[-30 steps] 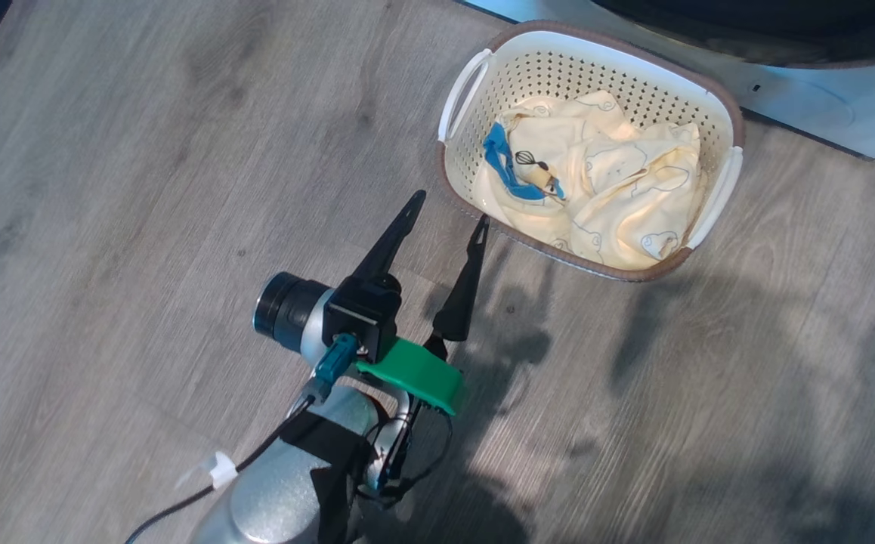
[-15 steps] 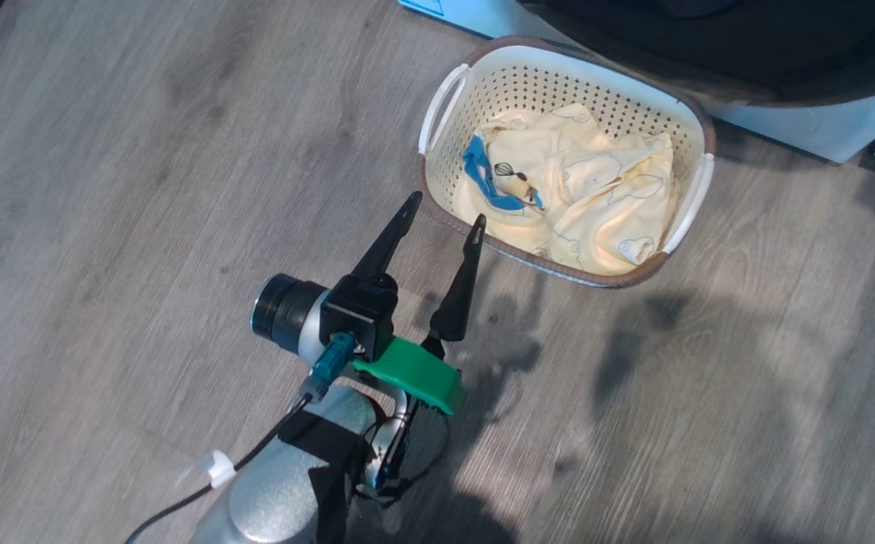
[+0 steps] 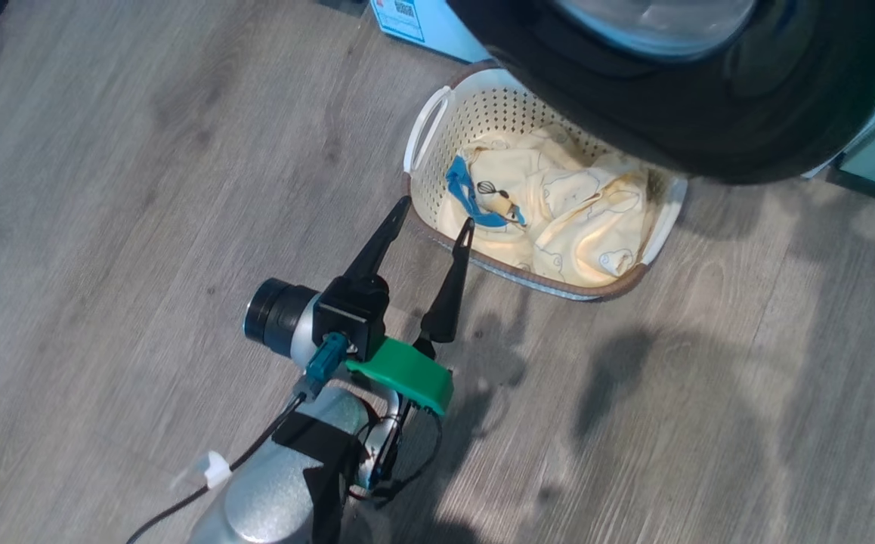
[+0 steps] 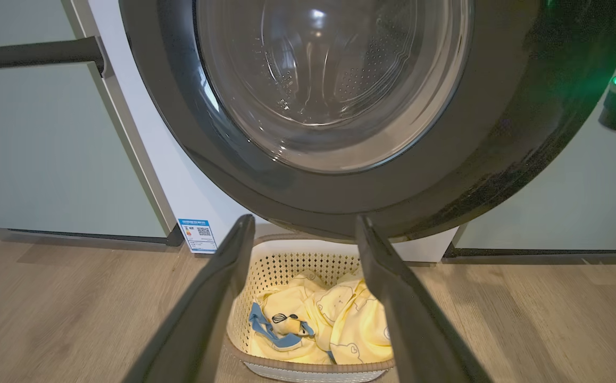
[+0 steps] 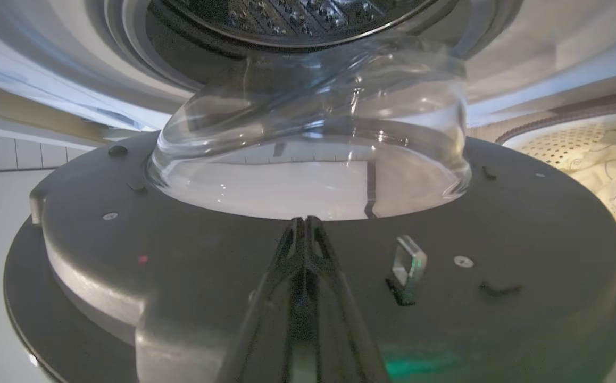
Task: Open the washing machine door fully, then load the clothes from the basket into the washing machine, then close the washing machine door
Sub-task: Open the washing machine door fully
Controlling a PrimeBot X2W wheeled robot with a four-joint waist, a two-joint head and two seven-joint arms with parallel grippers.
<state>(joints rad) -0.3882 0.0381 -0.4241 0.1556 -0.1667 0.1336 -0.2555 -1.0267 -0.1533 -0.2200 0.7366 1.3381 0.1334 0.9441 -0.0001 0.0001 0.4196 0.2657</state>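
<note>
Washing machine door (image 3: 634,128) partly open; clothes (image 3: 573,219) not yet loaded.

The left hand (image 3: 437,211) hangs wide open and empty, just beside the basket (image 3: 475,113) on the floor (image 3: 105,227). The right hand (image 5: 304,221) has its fingers pressed together with nothing between them, tips at the door's inner face. The door juts out over the basket, swung away from the washing machine (image 4: 146,143). All the clothes lie in the basket. Opening looks unfinished, and loading and closing remain.
</note>
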